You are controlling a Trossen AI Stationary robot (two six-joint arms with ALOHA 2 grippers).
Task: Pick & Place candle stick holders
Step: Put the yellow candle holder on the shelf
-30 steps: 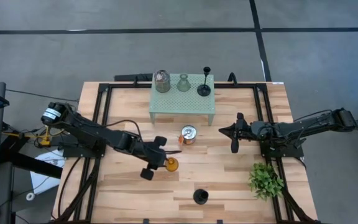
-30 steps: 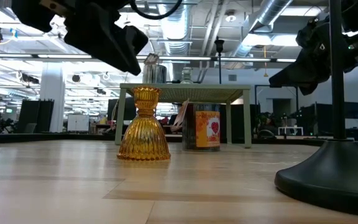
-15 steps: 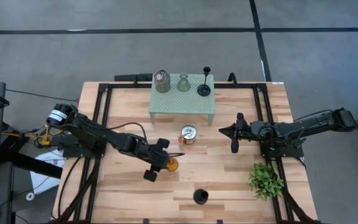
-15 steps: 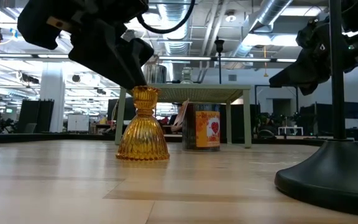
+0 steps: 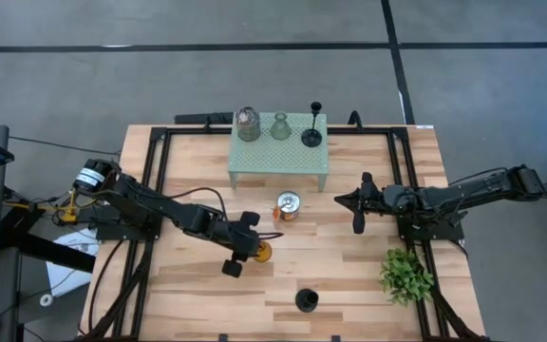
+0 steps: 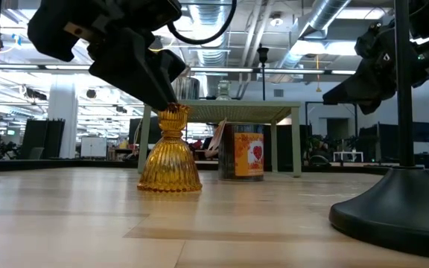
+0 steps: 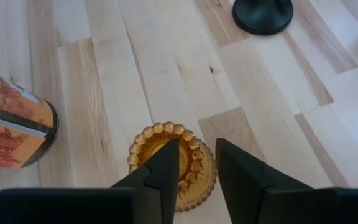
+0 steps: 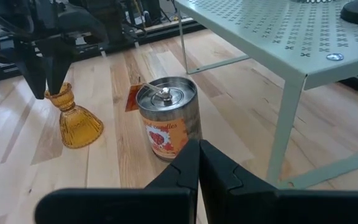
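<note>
The amber glass holder [image 5: 263, 251] stands upright on its flared base near the table's middle. My left gripper [image 5: 252, 247] is open right above it, fingers pointing down. In the left wrist view one finger [image 7: 168, 165] stands over the cup's opening and the other [image 7: 235, 171] outside the beaded rim [image 7: 199, 163]. My right gripper [image 5: 338, 200] is shut and empty, held above the table to the right of the orange-and-silver tin [image 5: 288, 206]. The silvery jar [image 5: 247, 123], the clear glass holder [image 5: 281, 126] and the slim-stemmed black holder [image 5: 311, 128] stand on the pale green mesh stand [image 5: 279, 161]. My left gripper comes at the amber holder's top rim [image 6: 171, 109] from above, its fingertips at rim height, one over the cup and one outside it. I cannot tell whether a finger touches the rim. The holder stands on the table.
A tall black holder [image 5: 306, 300] stands near the table's front edge and looms at the right of the low view [image 6: 401, 212]. A leafy green plant [image 5: 405, 274] is at the front right. Bare wood lies at the front left.
My left gripper has gone down to the top of the amber holder, which still stands upright.
</note>
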